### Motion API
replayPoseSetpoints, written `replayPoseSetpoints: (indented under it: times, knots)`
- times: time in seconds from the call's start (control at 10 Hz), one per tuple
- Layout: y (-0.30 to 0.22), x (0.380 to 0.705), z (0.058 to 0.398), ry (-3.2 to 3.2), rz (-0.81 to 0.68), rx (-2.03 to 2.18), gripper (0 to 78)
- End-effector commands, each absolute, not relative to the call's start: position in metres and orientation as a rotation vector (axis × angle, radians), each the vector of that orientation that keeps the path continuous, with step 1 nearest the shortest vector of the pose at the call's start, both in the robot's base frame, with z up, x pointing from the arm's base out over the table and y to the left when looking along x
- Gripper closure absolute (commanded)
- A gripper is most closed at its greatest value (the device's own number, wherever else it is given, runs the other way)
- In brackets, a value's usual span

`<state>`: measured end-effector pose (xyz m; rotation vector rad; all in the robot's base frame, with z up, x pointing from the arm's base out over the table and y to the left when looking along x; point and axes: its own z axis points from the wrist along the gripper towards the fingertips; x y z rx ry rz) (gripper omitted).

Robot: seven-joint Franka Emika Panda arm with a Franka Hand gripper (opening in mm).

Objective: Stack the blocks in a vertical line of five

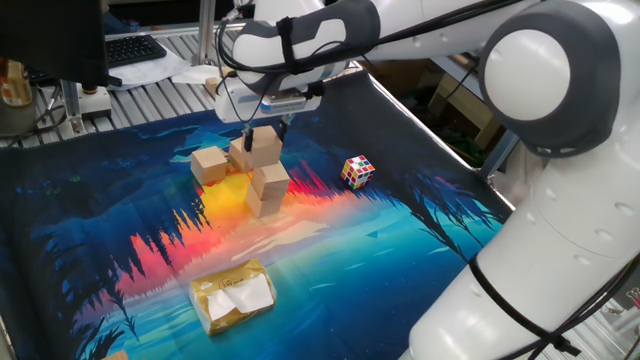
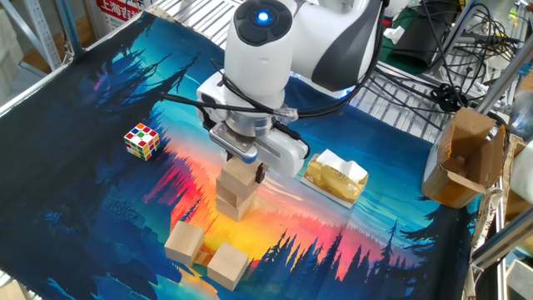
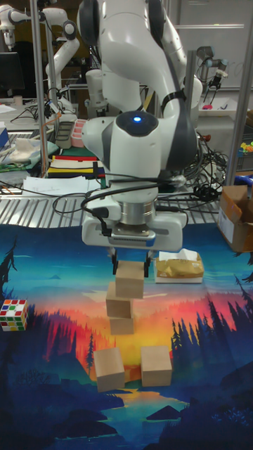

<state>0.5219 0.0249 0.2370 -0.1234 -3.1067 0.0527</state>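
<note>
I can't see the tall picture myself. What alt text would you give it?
A white robot arm's end effector grips a tan wooden block over two stacked blocks, above a colourful sunset-forest mat. Two more blocks sit in front, a multicoloured puzzle cube at left and a yellowish packet behind.
</note>
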Motion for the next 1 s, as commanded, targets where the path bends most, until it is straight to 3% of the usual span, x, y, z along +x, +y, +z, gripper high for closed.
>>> replayPoseSetpoints:
  times: [0.1,0.5,1.0]
  knots:
    - [0.025,0.523,0.24,-3.103,0.07,-0.246,76.4]
    - [0.025,0.523,0.24,-3.099,0.069,-0.253,76.4]
    - [0.014,0.499,0.24,-3.08,0.056,-0.19,76.4]
